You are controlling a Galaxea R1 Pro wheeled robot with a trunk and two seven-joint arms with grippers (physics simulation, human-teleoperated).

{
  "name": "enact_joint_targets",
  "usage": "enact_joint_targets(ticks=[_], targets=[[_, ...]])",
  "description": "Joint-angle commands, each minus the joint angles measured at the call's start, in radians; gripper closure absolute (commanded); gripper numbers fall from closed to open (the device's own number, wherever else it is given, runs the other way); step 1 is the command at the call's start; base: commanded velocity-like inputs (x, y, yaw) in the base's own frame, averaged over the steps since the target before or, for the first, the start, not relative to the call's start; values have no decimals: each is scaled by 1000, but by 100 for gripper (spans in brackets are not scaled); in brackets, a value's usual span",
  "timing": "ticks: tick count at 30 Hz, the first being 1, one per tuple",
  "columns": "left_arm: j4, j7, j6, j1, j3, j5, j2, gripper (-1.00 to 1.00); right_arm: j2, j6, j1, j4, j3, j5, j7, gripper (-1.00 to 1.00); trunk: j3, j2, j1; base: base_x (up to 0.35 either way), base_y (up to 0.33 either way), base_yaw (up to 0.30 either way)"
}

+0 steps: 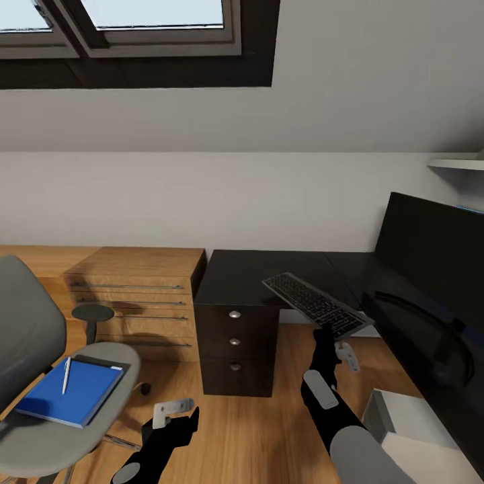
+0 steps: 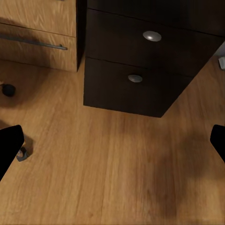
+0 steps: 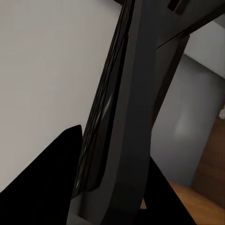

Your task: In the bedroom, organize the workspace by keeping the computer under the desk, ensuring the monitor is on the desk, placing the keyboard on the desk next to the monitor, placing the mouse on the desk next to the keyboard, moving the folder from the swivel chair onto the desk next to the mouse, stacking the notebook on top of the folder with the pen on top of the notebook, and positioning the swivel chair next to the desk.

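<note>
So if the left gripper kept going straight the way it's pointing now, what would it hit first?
Most likely the bare wood floor, just in front of the desk drawer unit. The left gripper is open and nothing lies between its fingertips, though depth is hard to judge.

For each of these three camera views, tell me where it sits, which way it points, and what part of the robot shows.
Head view: up on the head, looking forward and down at the desk, swivel chair and both arms; the right hand holds the keyboard.
Left wrist view: by the left hand, facing the floor and drawers; black fingertips at both edges.
Right wrist view: by the right hand, the keyboard edge-on between its fingers.
Shared: head and left wrist both show the drawer unit.
</note>
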Motion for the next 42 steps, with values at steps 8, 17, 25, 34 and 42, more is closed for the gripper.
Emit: enact_joint_targets(ticks=[8, 17, 25, 34, 42], targets=[[-2, 8, 3, 0, -13, 11, -1, -100, 1, -59, -1, 5, 1, -12, 10, 100, -1, -1, 0, 7, 0, 0], [-2, 8, 3, 0, -18, 11, 0, -100, 1, -124, -1, 35, 2, -15, 5, 100, -1, -1, 0, 171, 0, 0], [-2, 8, 2, 0, -18, 10, 0, -100, 1, -119, -1, 44, 3, -16, 5, 100, -1, -1, 0, 146, 0, 0], [-2, 8, 1, 0, -18, 10, 0, -100, 1, -113, -1, 45, 2, -16, 6, 100, -1, -1, 0, 96, 0, 0], [-2, 8, 3, 0, -18, 11, 0, -100, 1, -113, -1, 45, 1, -16, 6, 100, -1, -1, 0, 98, 0, 0]])
